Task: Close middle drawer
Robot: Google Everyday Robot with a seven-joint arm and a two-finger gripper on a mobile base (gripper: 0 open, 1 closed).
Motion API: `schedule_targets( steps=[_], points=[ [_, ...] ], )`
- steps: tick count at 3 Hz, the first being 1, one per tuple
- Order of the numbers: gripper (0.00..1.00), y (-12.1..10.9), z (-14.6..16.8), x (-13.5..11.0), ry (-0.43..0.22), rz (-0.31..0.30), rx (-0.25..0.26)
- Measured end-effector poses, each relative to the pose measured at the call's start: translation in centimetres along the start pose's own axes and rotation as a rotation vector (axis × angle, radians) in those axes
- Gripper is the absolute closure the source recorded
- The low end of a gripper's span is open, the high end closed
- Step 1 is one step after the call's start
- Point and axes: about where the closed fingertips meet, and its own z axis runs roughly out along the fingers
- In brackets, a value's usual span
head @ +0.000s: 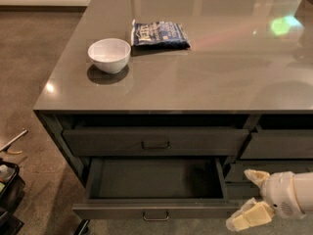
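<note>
Jutting out, middle drawer [112,210], spread jaws just beside its right front corner

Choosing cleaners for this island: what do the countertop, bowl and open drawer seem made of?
Countertop: polished grey stone or laminate, with mirror-like glints. Bowl: glossy white ceramic or plastic, can't tell which. Middle drawer: matte dark grey painted metal or wood, no reflections. Gripper, lower right beside the drawer: cream, rubbery-looking fingers.

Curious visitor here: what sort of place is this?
Likely a kitchen or break room: grey counter over drawers, white bowl and snack bag on top. The gripper is at lower right, beside the open middle drawer.
</note>
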Motion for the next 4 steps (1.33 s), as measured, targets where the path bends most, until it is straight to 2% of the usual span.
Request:
schedule_targets(
  steps=[1,2,3,4],
  points=[
    [0.0,-2.1,4.6,5.1,-0.099,0.119,-0.031],
    [0.19,-3.7,9.4,9.4,-0.138,0.211,-0.067],
    [0.42,-3.3,10.9,10.3,-0.145,0.235,-0.098],
    [0.66,-3.3,10.9,10.3,-0.145,0.235,-0.098]
  ],
)
